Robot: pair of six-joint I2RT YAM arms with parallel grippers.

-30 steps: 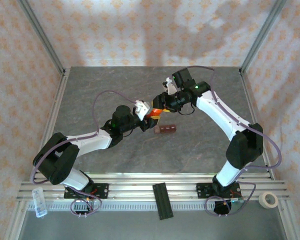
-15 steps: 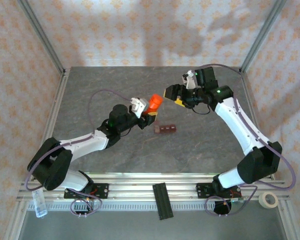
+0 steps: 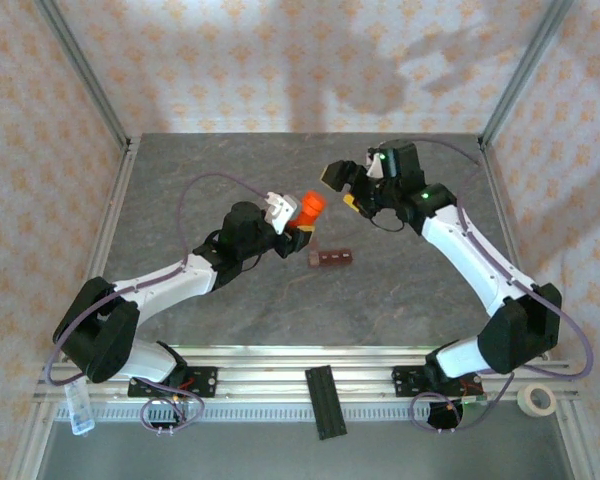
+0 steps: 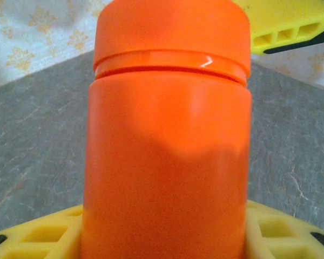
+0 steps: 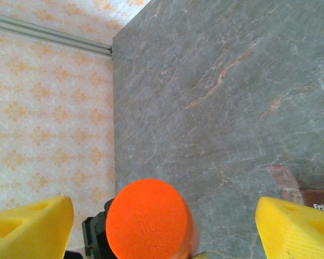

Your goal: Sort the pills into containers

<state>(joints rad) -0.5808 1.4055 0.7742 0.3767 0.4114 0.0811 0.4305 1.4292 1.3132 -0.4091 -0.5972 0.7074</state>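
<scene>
An orange pill bottle (image 3: 310,207) with its cap on is held above the table, and my left gripper (image 3: 301,224) is shut on its body. The left wrist view has the bottle (image 4: 167,135) close up between my yellow fingers (image 4: 38,233). My right gripper (image 3: 343,187) hangs open a little to the right of the cap, apart from it. Its wrist view looks down on the cap (image 5: 148,218) between the spread fingers (image 5: 29,224). The dark reddish-brown containers strip (image 3: 332,259) lies on the table below the bottle. The pills are out of view.
A black ribbed bar (image 3: 325,402) lies on the front rail between the arm bases. A tape roll (image 3: 537,399) sits at the front right and a small clear box (image 3: 78,405) at the front left. Metal frame posts edge the grey table (image 3: 400,300).
My right gripper has let go of the bottle's cap, opened and drawn back to the right. My left gripper has held the bottle about where it was.
</scene>
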